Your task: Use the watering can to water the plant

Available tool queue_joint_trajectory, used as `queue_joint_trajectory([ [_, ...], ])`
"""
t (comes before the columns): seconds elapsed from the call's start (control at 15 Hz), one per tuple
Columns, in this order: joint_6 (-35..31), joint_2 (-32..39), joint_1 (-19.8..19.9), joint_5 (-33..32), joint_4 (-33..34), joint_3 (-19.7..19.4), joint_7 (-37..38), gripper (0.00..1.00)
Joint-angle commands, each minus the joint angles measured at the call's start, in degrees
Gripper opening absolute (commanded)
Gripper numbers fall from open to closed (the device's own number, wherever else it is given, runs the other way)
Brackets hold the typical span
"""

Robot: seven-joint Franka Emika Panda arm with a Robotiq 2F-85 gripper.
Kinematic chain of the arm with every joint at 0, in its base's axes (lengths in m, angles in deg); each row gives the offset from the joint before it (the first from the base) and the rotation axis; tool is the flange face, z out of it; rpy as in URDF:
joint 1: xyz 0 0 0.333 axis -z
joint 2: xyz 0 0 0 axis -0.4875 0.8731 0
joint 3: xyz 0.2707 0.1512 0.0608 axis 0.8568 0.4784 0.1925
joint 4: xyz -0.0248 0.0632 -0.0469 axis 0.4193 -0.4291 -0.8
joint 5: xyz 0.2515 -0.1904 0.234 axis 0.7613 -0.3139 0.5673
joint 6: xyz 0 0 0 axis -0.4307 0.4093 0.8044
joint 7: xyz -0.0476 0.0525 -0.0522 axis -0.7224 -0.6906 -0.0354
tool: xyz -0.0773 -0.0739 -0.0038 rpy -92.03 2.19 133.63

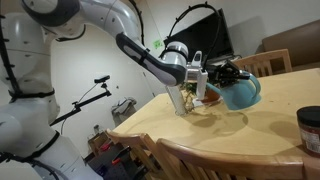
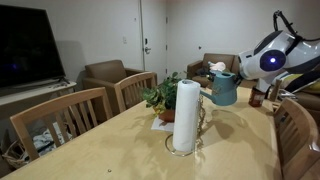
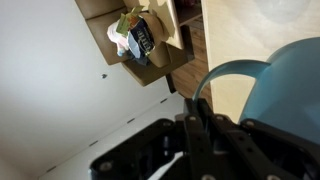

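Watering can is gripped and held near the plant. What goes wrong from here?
1. The paper towel roll stands right beside the plant; swinging the watering can in could knock it over.
2. The jaws appear shut on the loop handle alone, so the can may pivot when tilted.
3. Pouring short of the pot would wet the table.

Wooden table [image 2: 100, 150] — paper towel roll [image 2: 185, 115], plant [image 2: 160, 98], dark jar [image 1: 311, 128] on it
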Motion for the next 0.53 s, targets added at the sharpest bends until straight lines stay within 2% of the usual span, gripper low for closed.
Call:
queue_joint_trajectory([
  [0.0, 1.75, 2.69, -0.11, -5.62, 2.91, 0.84, 4.33, 0.02],
  [0.47, -0.88, 9.47, 1.77, -6.37, 8.07, 1.89, 5.95, 0.02],
])
